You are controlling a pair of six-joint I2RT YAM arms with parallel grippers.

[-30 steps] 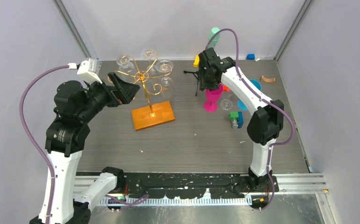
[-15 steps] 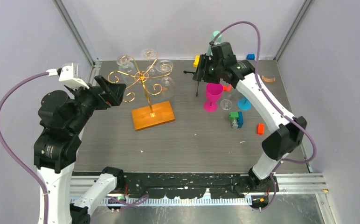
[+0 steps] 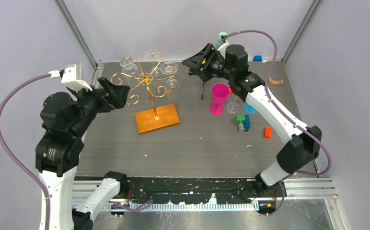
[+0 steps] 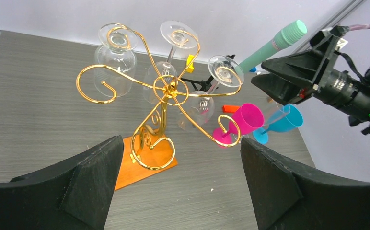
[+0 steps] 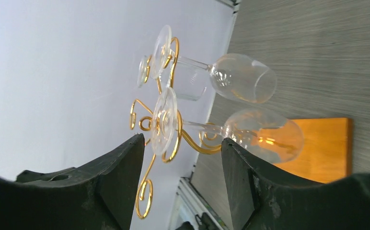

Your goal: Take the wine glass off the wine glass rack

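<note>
Right gripper [image 5: 180, 141] spread wide, holding nothing.

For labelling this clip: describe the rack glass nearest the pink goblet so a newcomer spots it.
Find the gold wine glass rack on its orange base, left of centre. Three clear glasses hang upside down; this wine glass alone hangs on the side facing the pink goblet.

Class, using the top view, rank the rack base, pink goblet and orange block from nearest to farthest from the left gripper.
1. rack base, just right of the left gripper
2. pink goblet, centre-right
3. orange block, far right
</note>
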